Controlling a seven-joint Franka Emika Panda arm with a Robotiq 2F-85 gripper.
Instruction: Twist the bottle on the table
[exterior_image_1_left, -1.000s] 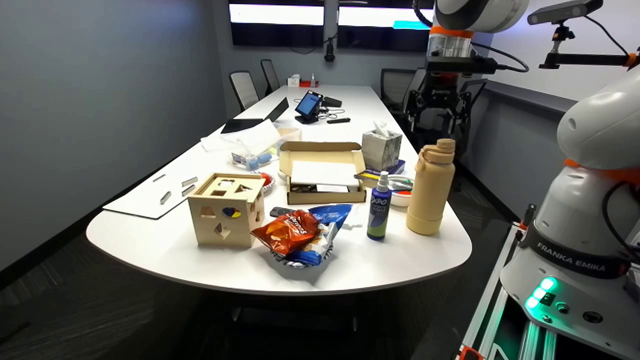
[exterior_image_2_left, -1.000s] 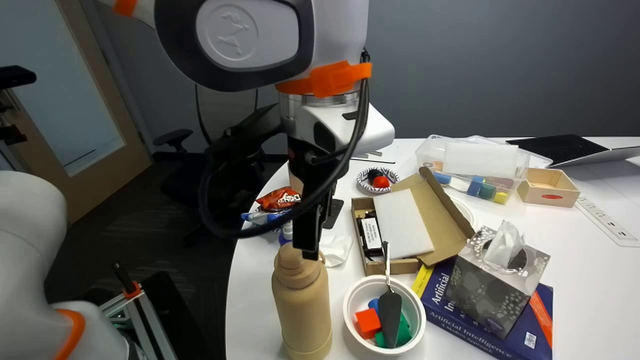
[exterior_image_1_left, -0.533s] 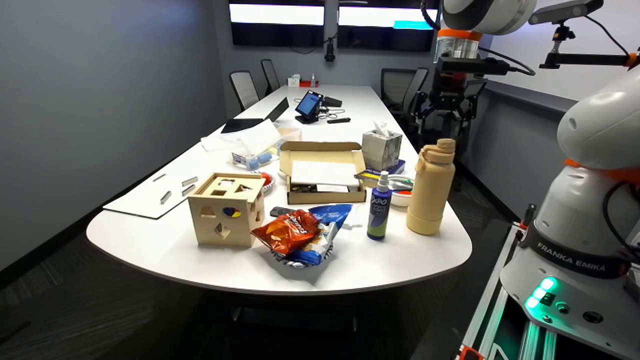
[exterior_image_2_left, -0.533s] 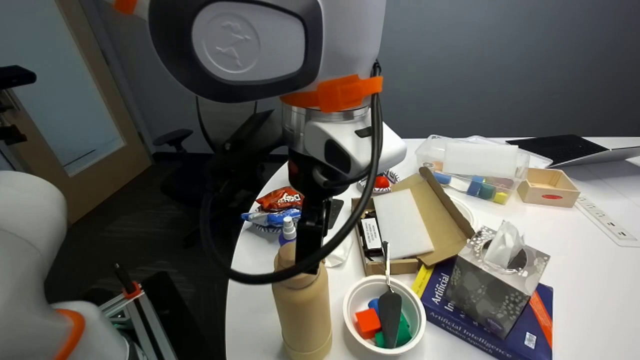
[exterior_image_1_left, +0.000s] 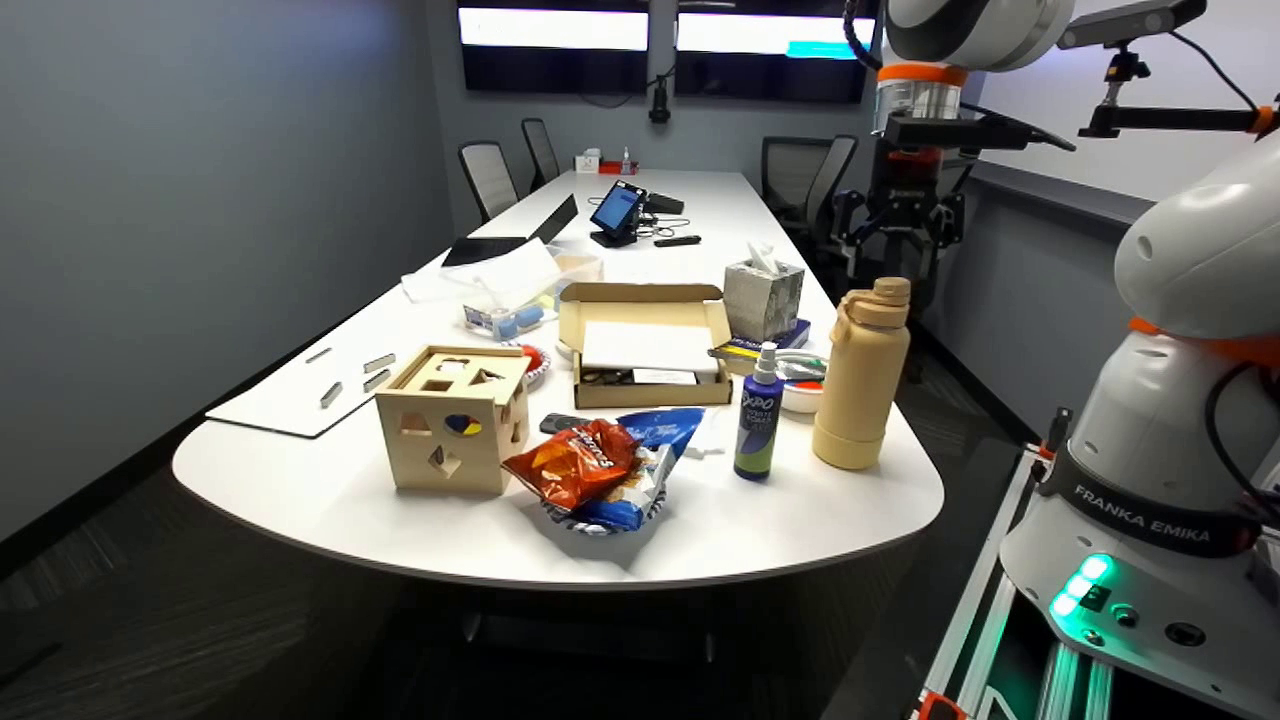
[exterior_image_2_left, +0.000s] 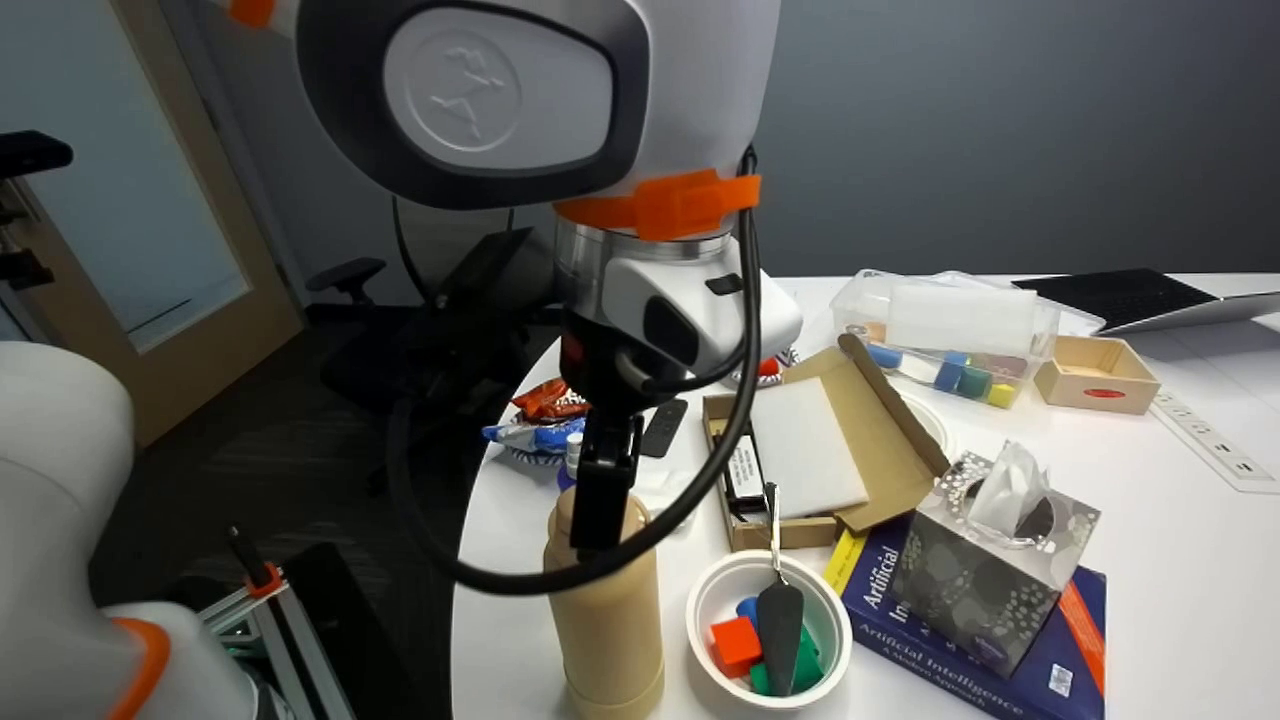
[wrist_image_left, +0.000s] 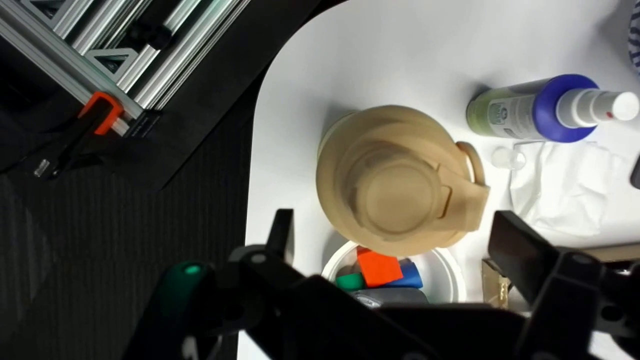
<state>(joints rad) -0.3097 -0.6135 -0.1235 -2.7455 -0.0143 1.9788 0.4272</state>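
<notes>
The tan bottle (exterior_image_1_left: 862, 380) stands upright on the white table (exterior_image_1_left: 330, 510) near its rounded end. It also shows in an exterior view (exterior_image_2_left: 608, 640), its top partly hidden by a finger and the cable, and from above in the wrist view (wrist_image_left: 390, 195). My gripper (wrist_image_left: 392, 232) is open and empty. In the wrist view its fingers are spread wider than the bottle, which lies just beyond the line between the fingertips. In an exterior view the gripper (exterior_image_1_left: 890, 265) hangs behind the bottle, with its fingertips near cap height. I see no contact.
A purple spray bottle (exterior_image_1_left: 759, 415) stands beside the bottle. A white bowl (exterior_image_2_left: 705, 655) of coloured blocks is close on another side. An open cardboard box (exterior_image_1_left: 650, 398), a tissue box (exterior_image_2_left: 990, 570) on a book, chip bags (exterior_image_1_left: 580, 465) and a wooden cube (exterior_image_1_left: 450, 430) are also there.
The arm and open gripper have shifted to the right in one exterior view and moved lower in the other, mostly in the first half second. The bottle has not moved.
</notes>
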